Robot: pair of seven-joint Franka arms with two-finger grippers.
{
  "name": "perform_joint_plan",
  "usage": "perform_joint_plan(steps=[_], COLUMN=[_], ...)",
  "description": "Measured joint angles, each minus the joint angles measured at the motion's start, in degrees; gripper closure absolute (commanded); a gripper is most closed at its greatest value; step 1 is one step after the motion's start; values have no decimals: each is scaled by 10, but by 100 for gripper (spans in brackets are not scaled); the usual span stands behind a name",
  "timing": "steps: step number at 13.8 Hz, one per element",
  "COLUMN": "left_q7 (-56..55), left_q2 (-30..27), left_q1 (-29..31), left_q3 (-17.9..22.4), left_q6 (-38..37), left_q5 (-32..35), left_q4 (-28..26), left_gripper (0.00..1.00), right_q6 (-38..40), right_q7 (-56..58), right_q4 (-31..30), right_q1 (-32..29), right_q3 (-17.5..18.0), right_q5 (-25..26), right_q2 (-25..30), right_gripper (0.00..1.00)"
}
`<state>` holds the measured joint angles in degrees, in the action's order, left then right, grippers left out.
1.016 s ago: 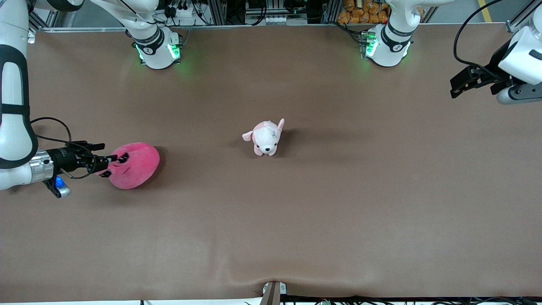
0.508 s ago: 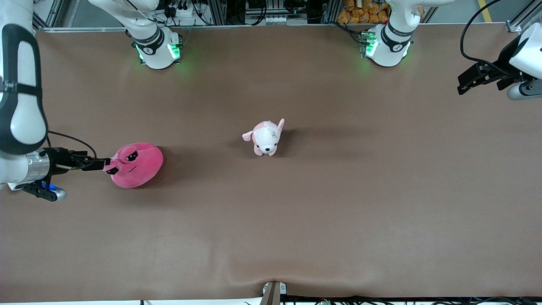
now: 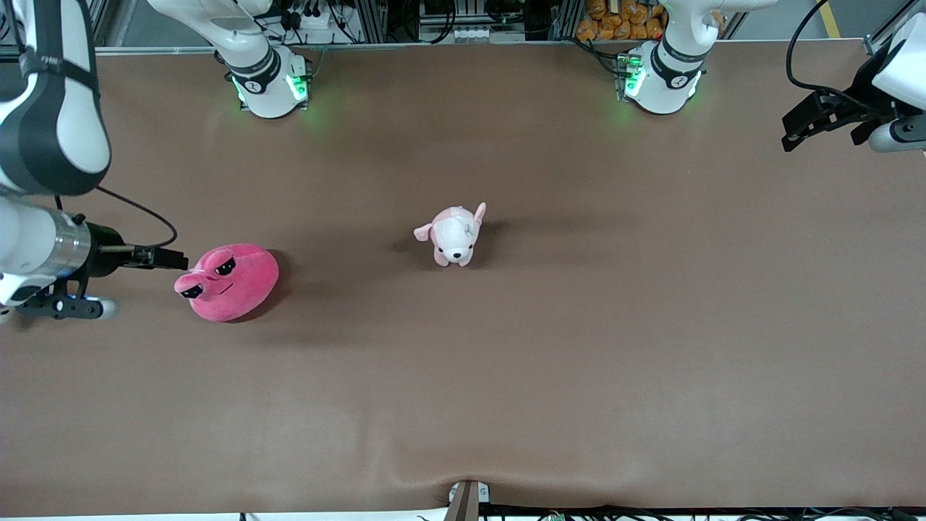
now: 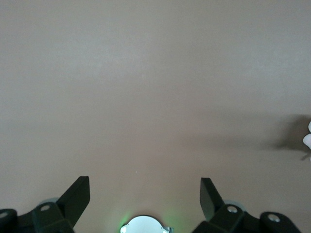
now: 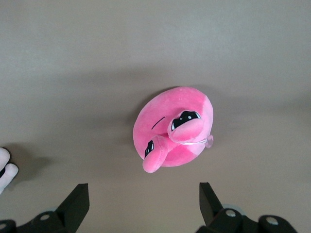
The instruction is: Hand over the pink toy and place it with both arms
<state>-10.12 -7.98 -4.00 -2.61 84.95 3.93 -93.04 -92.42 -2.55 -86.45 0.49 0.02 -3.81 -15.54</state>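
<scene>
A wide brown table (image 3: 550, 376) fills the scene, with two white robot arms reaching from the edges.

The right gripper (image 3: 171, 258) hangs well above the pink toy (image 3: 230, 281), toward the right arm's end of the table. Its jaws stand open and empty, apart from the plush. In the right wrist view the pink toy (image 5: 175, 128) lies on the table ahead of the open jaws, centred between the two black fingertips (image 5: 77, 200), face up with its bulging eyes showing. The toy appears already set down, so the placing step looks finished.

The left gripper (image 3: 803, 124) hangs over the table's edge at the left arm's end, well apart from everything. It waits, jaws open and empty; the left wrist view shows bare table and a white robot part between its fingertips (image 4: 80, 193).

Little risk, as a judgement: the right jaws are well above the soft, round plush, so pulling away should not snag or roll it out of place.

A small pink-and-white dog plush (image 3: 453, 235) stands mid-table, well apart from both sets of jaws. It blocks nothing here.
</scene>
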Motion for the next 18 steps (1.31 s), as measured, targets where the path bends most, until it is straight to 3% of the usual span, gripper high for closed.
perform_joint_plan(steps=[4,10,14,18], left_q7=[0,-1,-1,-1], left_q2=[0,-1,-2,-2], left_q1=[-4,-6,-6,-4], left_q3=[0,-17,-15,-11], left_q6=[-1,-21,-22,-22], left_q5=[0,-1,-16,-18], left_q4=[1,-3,-14,-21], left_gripper=[0,0,0,0], right_q6=[-34,-26,-2,43], right_q7=[21,23,23,23], right_q4=[-63,-101,-82,-53], right_q1=[0,0,-2,-11], right_q3=[0,-3,-29,-31], right_q5=[3,4,6,6], right_q2=[70,181,192,193], right_gripper=[0,0,0,0])
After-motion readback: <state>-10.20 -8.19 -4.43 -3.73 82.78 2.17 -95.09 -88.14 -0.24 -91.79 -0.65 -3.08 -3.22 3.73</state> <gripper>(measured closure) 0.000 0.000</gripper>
